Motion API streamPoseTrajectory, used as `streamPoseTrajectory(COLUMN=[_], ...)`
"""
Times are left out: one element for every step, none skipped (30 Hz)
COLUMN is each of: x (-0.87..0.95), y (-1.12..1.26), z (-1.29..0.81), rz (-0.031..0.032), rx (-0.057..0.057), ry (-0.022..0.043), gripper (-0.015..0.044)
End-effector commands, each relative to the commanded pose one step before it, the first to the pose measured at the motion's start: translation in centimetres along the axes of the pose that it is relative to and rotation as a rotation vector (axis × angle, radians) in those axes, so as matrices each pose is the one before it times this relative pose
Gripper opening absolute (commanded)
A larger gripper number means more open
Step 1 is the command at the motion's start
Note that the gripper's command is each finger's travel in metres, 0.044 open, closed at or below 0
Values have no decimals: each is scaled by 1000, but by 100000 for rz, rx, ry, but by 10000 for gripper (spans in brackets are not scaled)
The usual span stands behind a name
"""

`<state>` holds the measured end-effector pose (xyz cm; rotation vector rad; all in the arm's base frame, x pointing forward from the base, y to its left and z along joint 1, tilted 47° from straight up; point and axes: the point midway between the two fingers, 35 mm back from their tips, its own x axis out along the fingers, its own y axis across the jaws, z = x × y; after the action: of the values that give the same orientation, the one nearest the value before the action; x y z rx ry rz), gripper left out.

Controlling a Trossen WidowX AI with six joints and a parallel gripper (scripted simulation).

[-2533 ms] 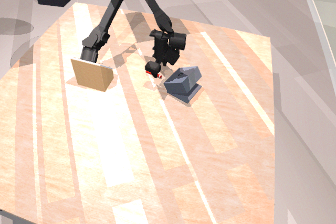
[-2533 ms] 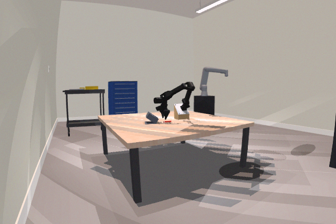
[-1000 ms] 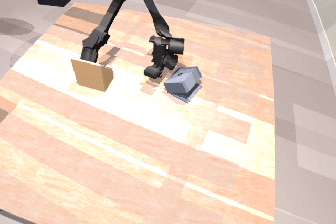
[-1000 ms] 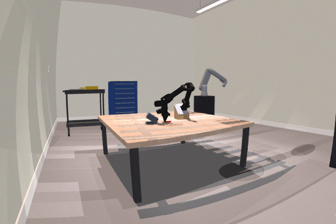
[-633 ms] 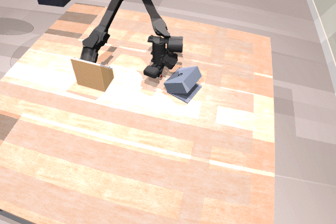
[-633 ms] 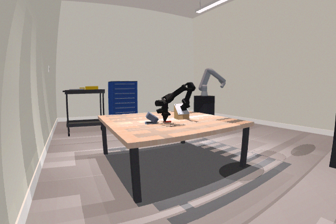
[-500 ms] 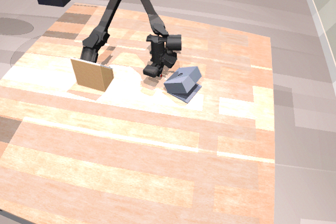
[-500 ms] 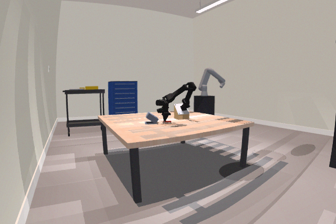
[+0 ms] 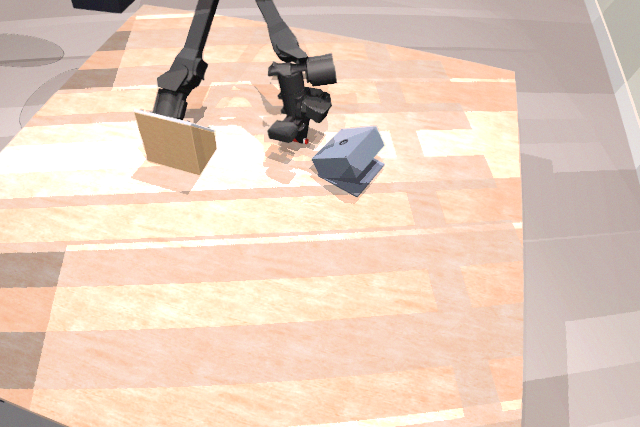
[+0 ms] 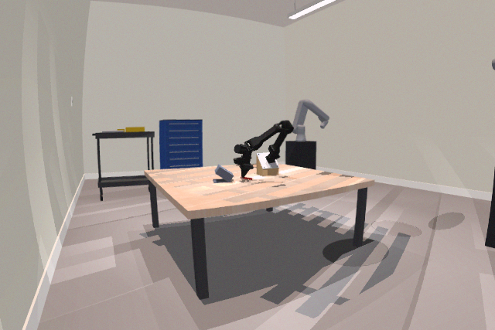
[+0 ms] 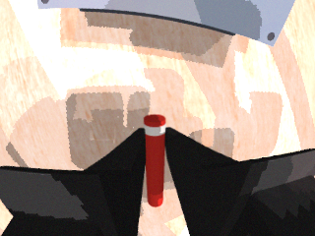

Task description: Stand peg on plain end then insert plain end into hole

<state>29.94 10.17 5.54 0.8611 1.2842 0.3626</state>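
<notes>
The red peg [image 9: 306, 141] [image 10: 247, 178] [image 11: 155, 172] lies nearly level at the table. Its white band is near the end toward the panel in the wrist view. My gripper [image 11: 155, 134] points down and is shut on the peg, with the fingertips beside the banded end. Whether the peg touches the table is too small to tell. The blue-grey sloped panel [image 9: 360, 139] [image 10: 223, 173] [image 11: 223, 15] stands on its base plate just past the gripper. Its one dark hole [image 9: 343, 142] shows in the face in the top view and has no peg in it.
A tan block with a white sloped top [image 9: 170, 145] [image 10: 267, 171] stands by the arm's base, on the other side of the gripper from the panel. The wooden table [image 9: 248, 298] [image 10: 279, 194] extends beyond both.
</notes>
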Motion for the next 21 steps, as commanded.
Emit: streamPoseTrajectory(x=[-248,-59,-59,-59,-59,-59,-59,-59,-59,-59,-59,-59,-59,-59,-59,-59,-59,-59,-59,-59,-59], y=[-48,0,0,0,0,0,0,0,0,0,0,0,0,0,0,0,0,0,0,0,0], z=[-242,-31,-31,-31,-31,-31,-31,-31,-31,-31,-31,-31,-31,-31,-31,-31,-31,-31,-31,-31,-31], rz=[-172,-2,-2,-2,-2,-2,-2,-2,-2,-2,-2,-1,-1,-1,-1,-1,-1,-1,-1,-1,-1], rx=[471,7,7,7,7,7,7,7,7,7,7,7,7,7,7,7,7,7,7,7,7], ry=[-3113,-867,-867,-867,-867,-867,-867,-867,-867,-867,-867,-867,-867,-867,-867,-867,-867,-867,-867,-867,-867], gripper=[49,49,49,49,49,49,49,49,49,49,49,49,49,49,49,49,49,49,49,49,49])
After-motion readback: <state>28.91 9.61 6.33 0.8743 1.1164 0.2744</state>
